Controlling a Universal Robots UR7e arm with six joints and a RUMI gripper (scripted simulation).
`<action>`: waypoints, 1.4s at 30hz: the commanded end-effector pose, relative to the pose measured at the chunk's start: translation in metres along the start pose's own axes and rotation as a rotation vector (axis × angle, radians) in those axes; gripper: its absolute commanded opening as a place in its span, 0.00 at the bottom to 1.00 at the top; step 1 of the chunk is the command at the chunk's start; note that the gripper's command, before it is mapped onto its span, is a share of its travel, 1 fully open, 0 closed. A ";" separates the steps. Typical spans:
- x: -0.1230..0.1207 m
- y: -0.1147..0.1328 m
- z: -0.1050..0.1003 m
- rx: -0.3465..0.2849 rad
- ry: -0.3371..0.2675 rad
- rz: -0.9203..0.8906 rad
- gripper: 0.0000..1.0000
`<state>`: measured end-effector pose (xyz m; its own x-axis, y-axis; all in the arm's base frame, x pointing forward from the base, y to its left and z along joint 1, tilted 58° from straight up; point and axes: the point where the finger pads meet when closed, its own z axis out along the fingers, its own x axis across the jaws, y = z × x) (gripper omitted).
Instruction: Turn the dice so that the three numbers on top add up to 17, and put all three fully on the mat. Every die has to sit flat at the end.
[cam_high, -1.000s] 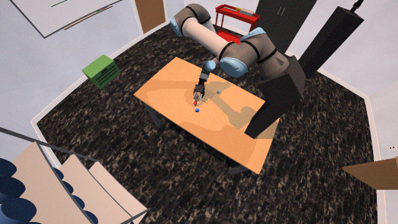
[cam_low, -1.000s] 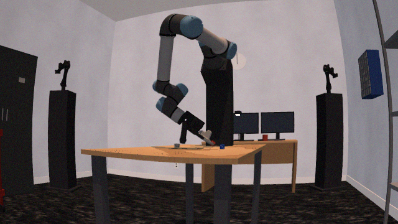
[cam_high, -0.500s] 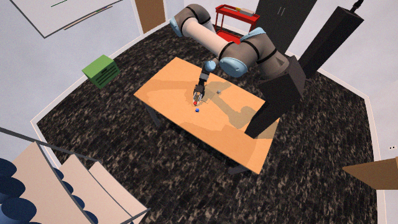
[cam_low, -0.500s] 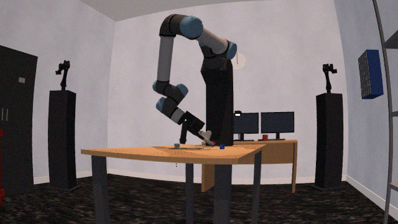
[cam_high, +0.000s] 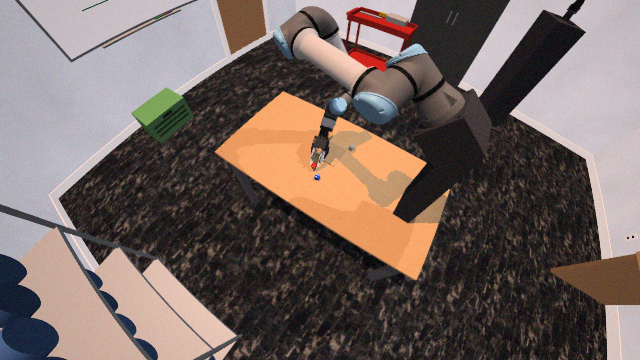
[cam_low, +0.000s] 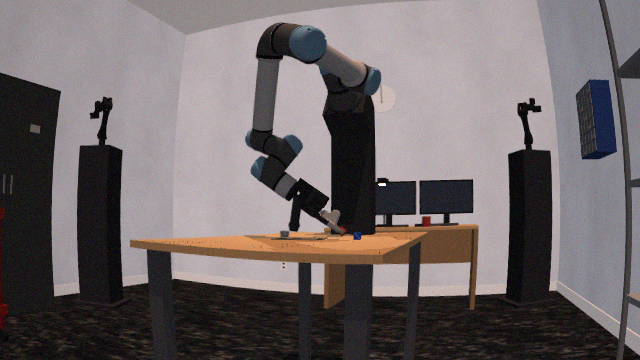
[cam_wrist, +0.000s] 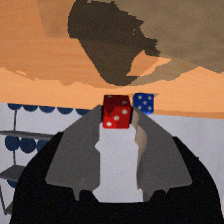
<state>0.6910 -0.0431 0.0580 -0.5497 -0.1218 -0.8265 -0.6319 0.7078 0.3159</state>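
My gripper (cam_wrist: 115, 107) is shut on a red die (cam_wrist: 117, 111), held tilted close above the table top. The red die also shows in the top view (cam_high: 314, 165) and in the exterior view (cam_low: 344, 232). A blue die (cam_wrist: 143, 103) lies on the table just beyond the red one; it also shows in the top view (cam_high: 316, 177) and in the exterior view (cam_low: 357, 236). A grey die (cam_high: 352, 148) sits farther back on the table, also seen in the exterior view (cam_low: 284, 233). The thin mat (cam_high: 334, 150) lies under the arm, between the gripper and the grey die.
The orange table (cam_high: 325, 180) stands on dark carpet. The robot's black pedestal (cam_high: 440, 150) stands at the table's right side. A green crate (cam_high: 163, 114) and a red cart (cam_high: 380, 35) stand on the floor away from the table.
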 end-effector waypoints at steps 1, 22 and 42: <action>0.000 0.000 0.000 0.000 0.000 -0.001 0.06; 0.000 -0.004 0.003 0.000 0.000 -0.001 0.06; 0.000 -0.010 0.007 0.000 0.000 -0.001 0.06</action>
<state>0.7009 -0.0452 0.0518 -0.5497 -0.1219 -0.8265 -0.6319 0.7078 0.3159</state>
